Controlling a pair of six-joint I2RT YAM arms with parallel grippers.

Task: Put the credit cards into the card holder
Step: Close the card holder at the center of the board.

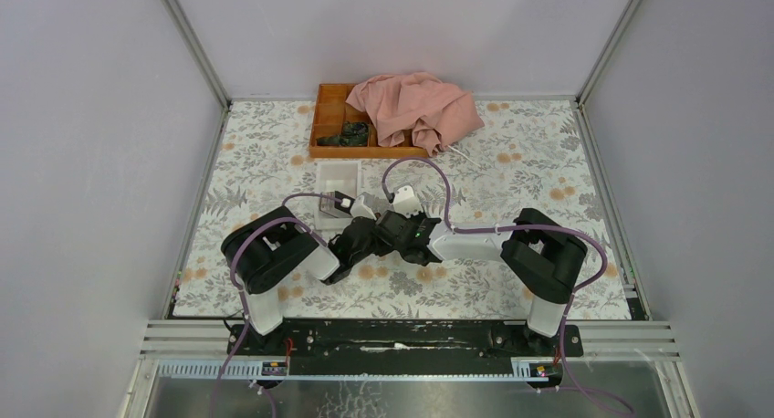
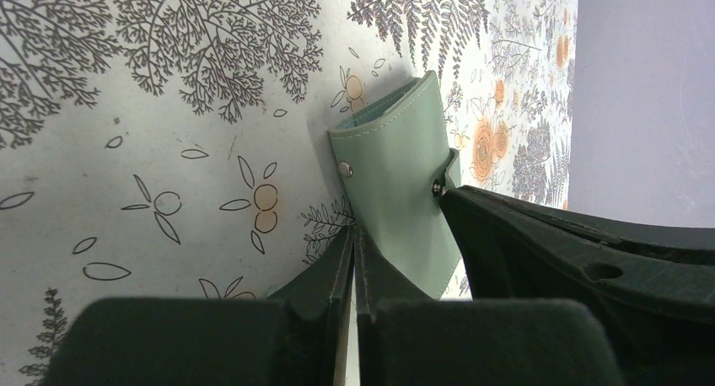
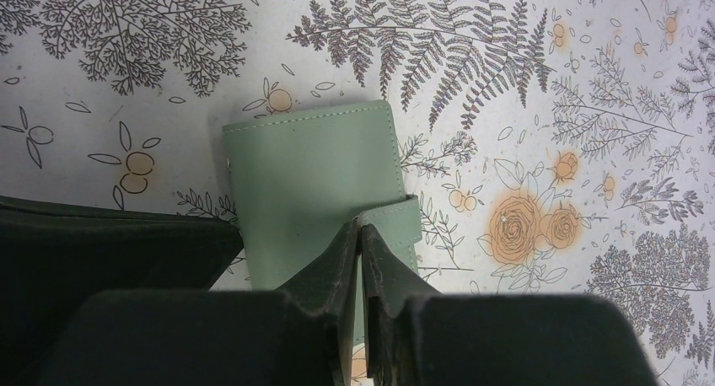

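The card holder is a closed grey-green case lying flat on the floral cloth, with its strap wrapped over one edge. It also shows in the left wrist view. My right gripper is shut on the strap. My left gripper is shut beside the holder's opposite edge, and its black body shows on the left of the right wrist view. In the top view both grippers meet over the holder and hide it. No credit cards are in view.
A white open-topped box stands just behind the grippers. An orange wooden tray sits at the back, half covered by a pink cloth. Grey walls close in the floral cloth on three sides.
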